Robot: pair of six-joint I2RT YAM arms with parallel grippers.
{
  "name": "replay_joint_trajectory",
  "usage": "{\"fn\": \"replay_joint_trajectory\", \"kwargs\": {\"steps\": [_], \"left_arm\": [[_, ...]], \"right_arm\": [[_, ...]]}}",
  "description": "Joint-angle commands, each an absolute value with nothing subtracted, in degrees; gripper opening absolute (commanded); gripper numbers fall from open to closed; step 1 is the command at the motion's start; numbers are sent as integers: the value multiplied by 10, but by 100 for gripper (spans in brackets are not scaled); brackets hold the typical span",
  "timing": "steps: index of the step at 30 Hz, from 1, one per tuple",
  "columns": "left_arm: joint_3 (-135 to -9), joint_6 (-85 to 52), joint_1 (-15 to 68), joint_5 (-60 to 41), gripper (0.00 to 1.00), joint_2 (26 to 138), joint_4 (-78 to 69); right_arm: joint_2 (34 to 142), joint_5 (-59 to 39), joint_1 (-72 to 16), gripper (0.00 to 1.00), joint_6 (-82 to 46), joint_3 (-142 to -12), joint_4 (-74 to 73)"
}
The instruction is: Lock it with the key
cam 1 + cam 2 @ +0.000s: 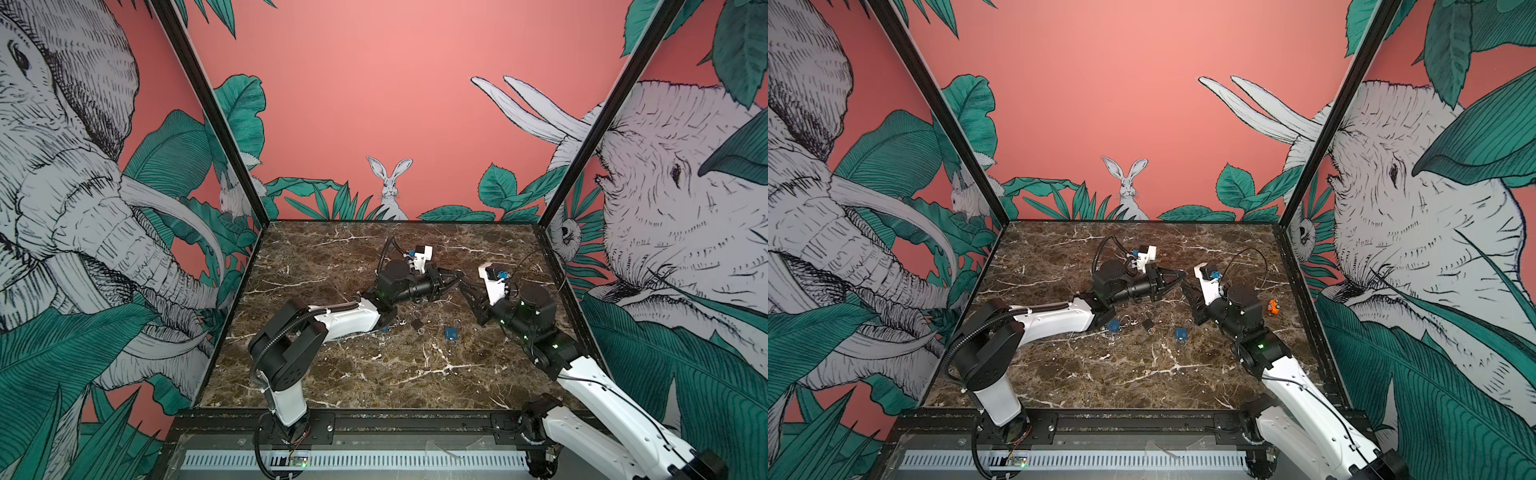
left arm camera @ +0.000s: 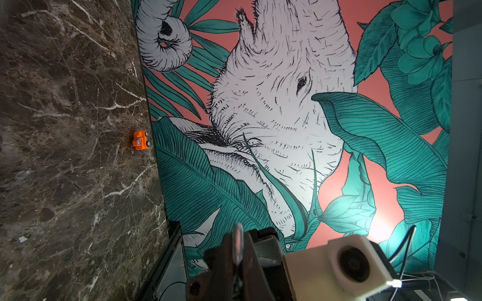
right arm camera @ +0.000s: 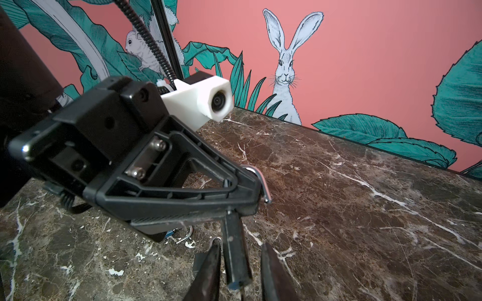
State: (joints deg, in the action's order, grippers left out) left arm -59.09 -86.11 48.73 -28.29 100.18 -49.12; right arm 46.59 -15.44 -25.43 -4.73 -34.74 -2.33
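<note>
My left gripper (image 1: 458,275) is shut on a small padlock held above the middle of the marble table. The padlock's silver shackle (image 3: 261,182) hooks out past the fingertips, and it shows edge-on between the jaws in the left wrist view (image 2: 238,241). A narrow black piece with a blue end (image 3: 236,250), the padlock's body seen edge-on, hangs down from that grip. My right gripper (image 3: 241,247) faces the left one tip to tip (image 1: 1187,289). Its fingers stand on either side of the black piece, and a gap shows on one side.
On the table (image 1: 374,374) below the grippers lie a black padlock (image 1: 417,323) and a blue padlock (image 1: 451,333). Another blue one (image 1: 1113,325) lies by the left forearm. A small orange object (image 1: 1272,307) sits near the right wall. Walls enclose three sides.
</note>
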Motion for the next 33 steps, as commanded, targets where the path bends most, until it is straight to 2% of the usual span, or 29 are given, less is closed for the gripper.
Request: {"fn": "replay_joint_trajectory", "kwargs": {"steps": [1,10,15,19,20,22,24,27,29,32,33], "left_arm": [[-609,-867,490,-291,0,991,-514],[-615,-870,490,-297,0,994,-515],[-615,-869,490,-302,0,998,-516],[-612,-862,487,-310,0,1004,-516],[-609,-859,486,-312,2,1006,-518],[-601,-848,476,-314,41,1008,-519],[-601,-824,462,-327,65,1010,-509],[-608,-779,429,-372,73,1009,-476],[-622,-710,406,-393,74,999,-410],[-673,-537,381,-373,74,970,-187],[-699,-446,382,-331,74,958,-83]], "right_arm": [[457,-153,-252,26,-54,-343,-45],[470,-159,-253,20,-61,-344,-54],[472,-163,-253,0,-75,-340,-69],[463,-163,-252,0,-90,-338,-72],[461,-163,-251,0,-96,-337,-72],[458,-158,-251,0,-111,-345,-52],[453,-148,-250,0,-128,-362,-10],[444,-147,-249,0,-164,-383,57],[439,-153,-249,0,-187,-397,104],[431,-163,-249,0,-225,-411,167],[427,-163,-249,0,-235,-414,191]]}}
